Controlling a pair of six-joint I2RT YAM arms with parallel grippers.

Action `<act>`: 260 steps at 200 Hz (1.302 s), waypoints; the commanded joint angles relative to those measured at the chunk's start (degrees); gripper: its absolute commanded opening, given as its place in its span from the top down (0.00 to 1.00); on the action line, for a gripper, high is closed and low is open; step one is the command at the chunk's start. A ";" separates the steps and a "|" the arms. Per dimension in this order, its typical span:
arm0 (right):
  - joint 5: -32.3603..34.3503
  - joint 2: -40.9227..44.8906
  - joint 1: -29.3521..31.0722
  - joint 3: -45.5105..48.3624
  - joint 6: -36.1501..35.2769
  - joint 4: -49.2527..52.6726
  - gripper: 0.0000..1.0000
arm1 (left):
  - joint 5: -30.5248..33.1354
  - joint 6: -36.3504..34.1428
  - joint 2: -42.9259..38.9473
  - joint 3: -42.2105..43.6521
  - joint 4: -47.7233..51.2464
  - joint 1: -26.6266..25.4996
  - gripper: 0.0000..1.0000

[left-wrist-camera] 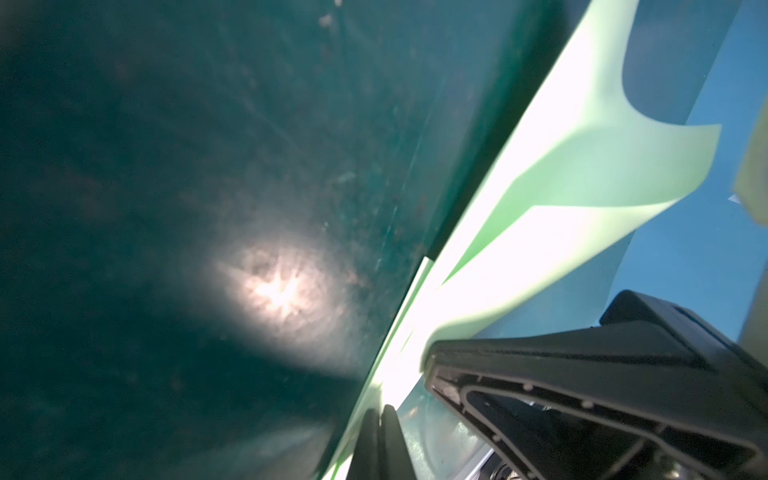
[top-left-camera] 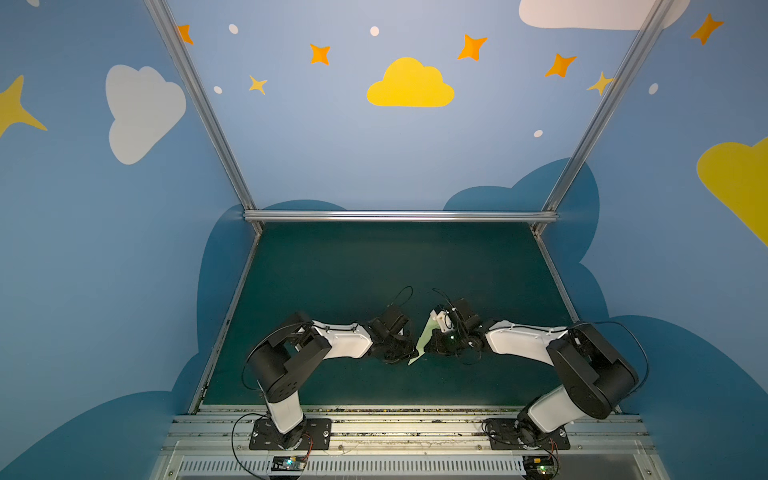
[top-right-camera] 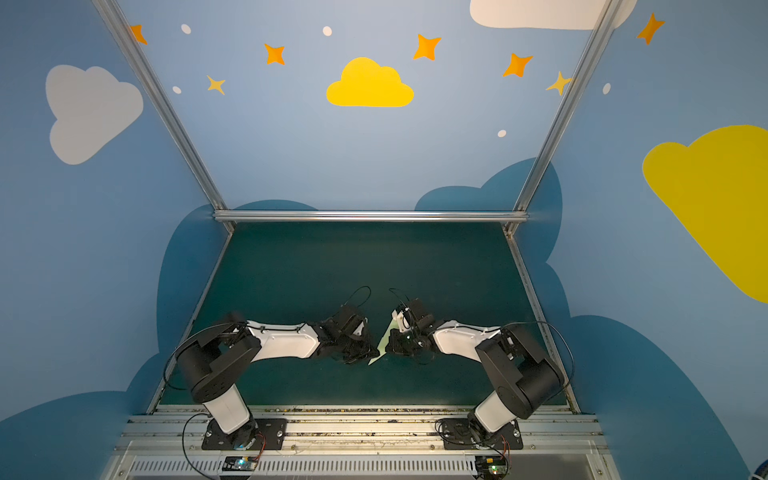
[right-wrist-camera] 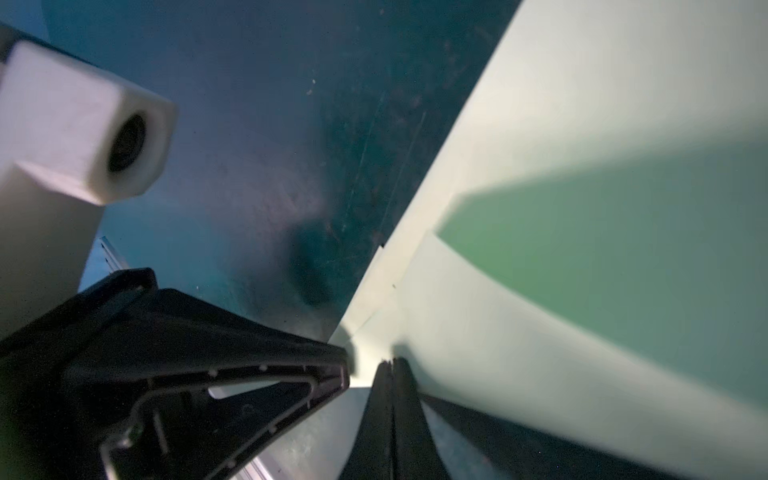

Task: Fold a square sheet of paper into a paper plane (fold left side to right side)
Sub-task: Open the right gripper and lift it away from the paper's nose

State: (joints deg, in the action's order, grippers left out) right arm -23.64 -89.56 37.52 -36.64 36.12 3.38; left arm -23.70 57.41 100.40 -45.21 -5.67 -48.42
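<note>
Top views: two robot arms meet low over the near middle of a dark green mat [top-left-camera: 374, 266], with a folded paper [top-left-camera: 423, 340] between them.
Paper: pale green and creased into a narrow pointed shape, it has a flap curling up. Whether its near tip touches the mat cannot be told.
Long axis: it runs from a near tip beside the left gripper [top-left-camera: 409, 354] away toward the back wall, leaning slightly right alongside the right gripper [top-left-camera: 431, 345].
Left gripper: pinched shut, with the paper's edge running into its tips in the left wrist view.
Right gripper: clamped on the paper, with flaps fanning out from its closed tips in the right wrist view.
Nearer arm: neither, since both touch the paper. The left is at the near tip and the right farther along.
Coming move, as judged: the left side must cross the long axis to the right, so the left gripper would probably hold the near tip while the right moves off to the right across the paper.
Writing: none can be read. The walls show only painted clouds [top-left-camera: 410, 85] and stars [top-left-camera: 320, 54].
</note>
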 commanded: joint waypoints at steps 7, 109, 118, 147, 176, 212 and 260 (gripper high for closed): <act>1.31 -1.06 -1.59 0.13 -1.65 2.14 1.00 | 2.05 -1.24 2.98 1.05 4.97 -0.16 0.97; 1.67 -1.41 -7.74 0.08 -4.66 4.33 1.00 | 1.89 -1.33 2.99 1.05 4.79 -0.17 0.97; 1.73 -1.56 -8.25 0.06 -5.01 4.57 1.00 | 1.91 -1.33 2.87 1.16 4.79 -0.13 0.97; 1.92 -1.91 -9.94 -0.12 -5.79 5.23 1.00 | 1.89 -1.29 2.83 1.18 4.79 -0.15 0.97; 1.84 -2.61 -12.06 -0.53 -6.47 6.00 1.00 | 1.81 -1.38 2.83 1.18 4.79 -0.13 0.97; 1.93 -3.34 -14.34 -1.54 -7.45 7.29 1.00 | 1.76 -1.42 2.62 1.34 4.84 -0.14 0.97; 2.19 -4.38 -17.54 -1.59 -8.63 9.08 1.00 | 1.83 -1.42 2.61 1.39 4.71 -0.15 0.97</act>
State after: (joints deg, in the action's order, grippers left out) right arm -27.66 -91.50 22.31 -38.48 29.23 7.42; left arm -23.73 57.21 100.40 -45.21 -5.74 -48.42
